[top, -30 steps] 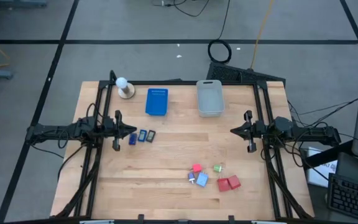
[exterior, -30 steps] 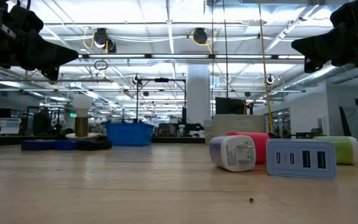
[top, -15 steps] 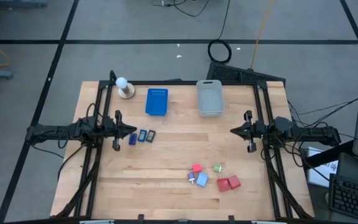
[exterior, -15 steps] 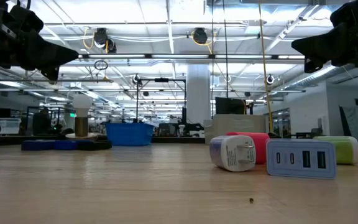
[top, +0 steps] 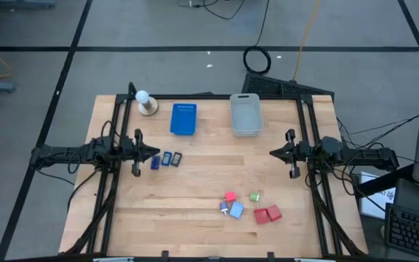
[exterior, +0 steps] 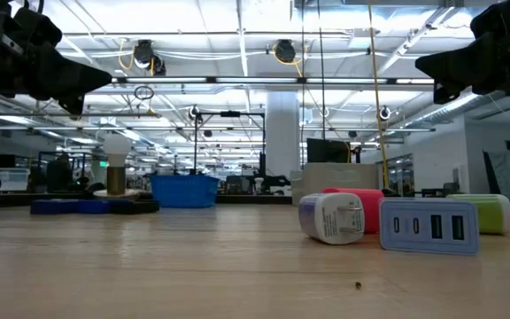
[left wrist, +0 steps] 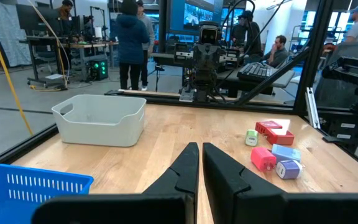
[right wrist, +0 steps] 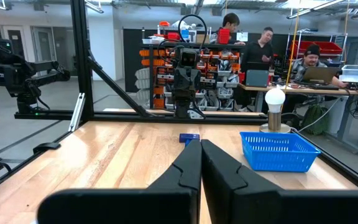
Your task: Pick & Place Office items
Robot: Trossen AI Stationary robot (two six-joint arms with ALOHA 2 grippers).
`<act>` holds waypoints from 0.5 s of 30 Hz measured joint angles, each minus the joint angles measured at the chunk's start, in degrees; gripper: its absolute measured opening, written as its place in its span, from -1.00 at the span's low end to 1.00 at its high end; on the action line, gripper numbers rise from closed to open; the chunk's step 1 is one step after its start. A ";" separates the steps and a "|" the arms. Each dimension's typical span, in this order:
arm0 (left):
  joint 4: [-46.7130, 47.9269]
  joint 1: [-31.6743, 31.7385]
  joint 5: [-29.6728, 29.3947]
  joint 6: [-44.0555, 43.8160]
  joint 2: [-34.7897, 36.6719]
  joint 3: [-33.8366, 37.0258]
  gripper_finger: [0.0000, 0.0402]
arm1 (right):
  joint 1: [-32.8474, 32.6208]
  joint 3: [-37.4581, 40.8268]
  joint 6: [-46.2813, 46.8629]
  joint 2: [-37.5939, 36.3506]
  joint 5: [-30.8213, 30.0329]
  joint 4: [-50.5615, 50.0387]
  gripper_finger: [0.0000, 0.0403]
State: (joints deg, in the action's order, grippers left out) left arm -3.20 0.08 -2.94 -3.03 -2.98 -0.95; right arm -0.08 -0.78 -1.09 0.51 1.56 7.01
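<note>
The office items lie in two groups on the wooden table. Near the front right are a pink piece (top: pixel 230 197), a green bit (top: pixel 254 196), a light-blue piece (top: pixel 236 209) and two red blocks (top: pixel 268 214). The same group shows in the left wrist view (left wrist: pixel 272 152). Three small dark-blue and grey rectangles (top: pixel 166 159) lie left of centre. My left gripper (top: pixel 153 153) hovers shut and level beside them, touching nothing (left wrist: pixel 200 149). My right gripper (top: pixel 271 153) hovers shut at the table's right side, clear of everything (right wrist: pixel 201 144).
At the far edge stand a blue slotted tray (top: pixel 183 118), a pale grey bin (top: pixel 245 114) and a white ball on a round base (top: pixel 145 101). A black frame (top: pixel 308 131) borders the table. Bare wood lies between the two grippers. People are at work beyond the table (right wrist: pixel 266 43).
</note>
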 joint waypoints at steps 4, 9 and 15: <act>0.00 -0.02 0.00 0.00 0.00 0.01 -0.89 | 0.00 0.00 0.01 -0.01 0.00 0.02 -1.00; 0.00 -0.02 -0.02 0.00 -0.02 0.02 -0.89 | -0.01 0.00 0.74 0.00 0.03 1.66 -1.00; 0.00 0.00 -0.02 0.00 -0.02 0.00 -0.89 | -0.01 0.00 16.37 0.19 -0.27 7.04 -1.00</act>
State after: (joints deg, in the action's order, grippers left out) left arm -3.20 0.08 -2.96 -3.03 -3.00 -0.95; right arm -0.08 -0.78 15.28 0.70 1.29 14.04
